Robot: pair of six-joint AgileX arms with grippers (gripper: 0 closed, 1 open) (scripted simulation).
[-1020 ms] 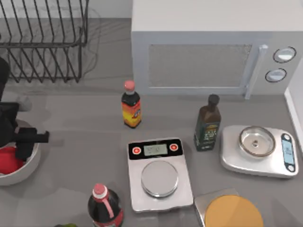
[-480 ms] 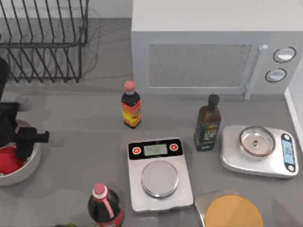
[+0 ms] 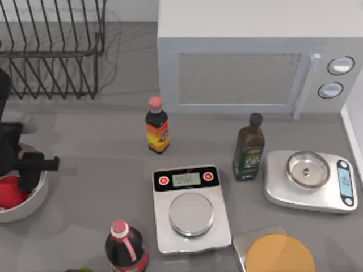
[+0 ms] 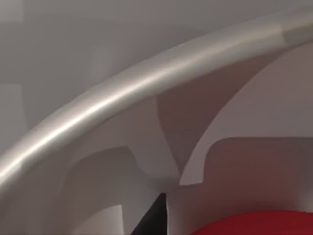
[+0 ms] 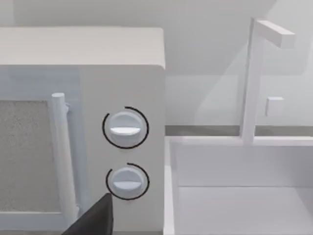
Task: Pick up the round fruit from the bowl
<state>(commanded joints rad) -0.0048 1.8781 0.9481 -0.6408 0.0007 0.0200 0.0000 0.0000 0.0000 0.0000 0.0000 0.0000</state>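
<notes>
While the round fruit lies in the bowl at the surface's left edge, the left hand hangs low over it, inside the rim. Whether its fingers are spread or closed cannot be told. Judged so, the approach is done; grasp and lift remain. The right arm is parked near the microwave.

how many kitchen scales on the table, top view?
3. A white scale with red buttons and a round steel plate at centre front; a steel scale carrying a small shiny dish at right; one with an orange round top at the front edge, partly cut off.
</notes>
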